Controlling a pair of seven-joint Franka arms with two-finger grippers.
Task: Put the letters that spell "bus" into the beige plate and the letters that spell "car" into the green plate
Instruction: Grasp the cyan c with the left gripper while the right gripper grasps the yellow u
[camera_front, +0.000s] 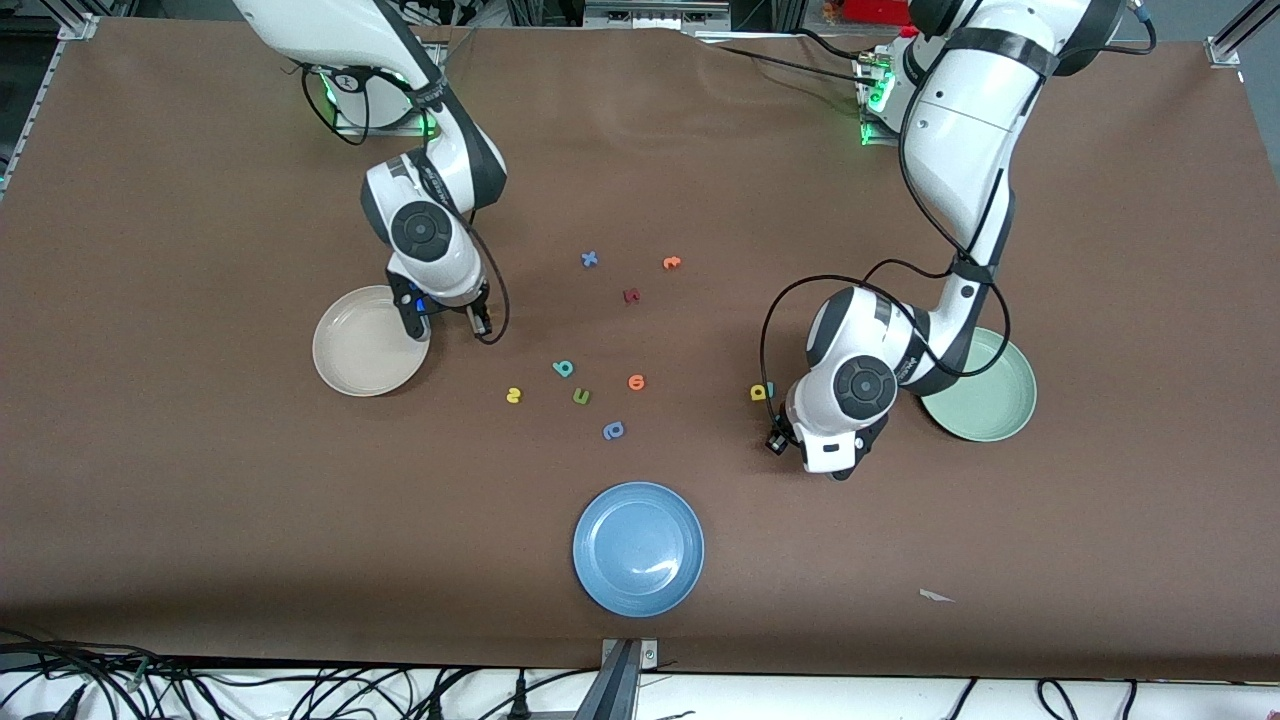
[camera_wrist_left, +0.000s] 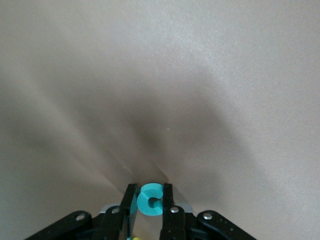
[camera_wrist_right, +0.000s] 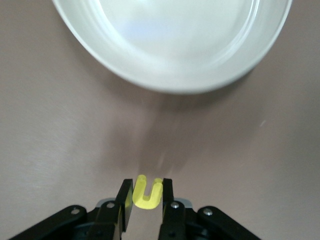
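In the left wrist view my left gripper (camera_wrist_left: 150, 200) is shut on the teal "c" (camera_wrist_left: 150, 199), low over the brown table. In the front view this gripper (camera_front: 830, 445) is beside the green plate (camera_front: 1010, 420). My right gripper (camera_wrist_right: 148, 195) is shut on the yellow "u" (camera_wrist_right: 148, 192), just off the rim of the beige plate (camera_wrist_right: 125, 67). In the front view it (camera_front: 445, 312) hangs by the beige plate (camera_front: 345, 375). The teal "b" (camera_front: 563, 369) and yellow "s" (camera_front: 513, 396) lie mid-table. The yellow "a" (camera_front: 760, 392) lies near the left hand, with a bit of teal beside it.
A blue plate (camera_front: 600, 585) sits near the table's front edge. Loose letters lie mid-table: a green one (camera_front: 581, 397), orange ones (camera_front: 636, 382) (camera_front: 671, 263), a periwinkle one (camera_front: 613, 431), a blue "x" (camera_front: 590, 259) and a dark red one (camera_front: 631, 296).
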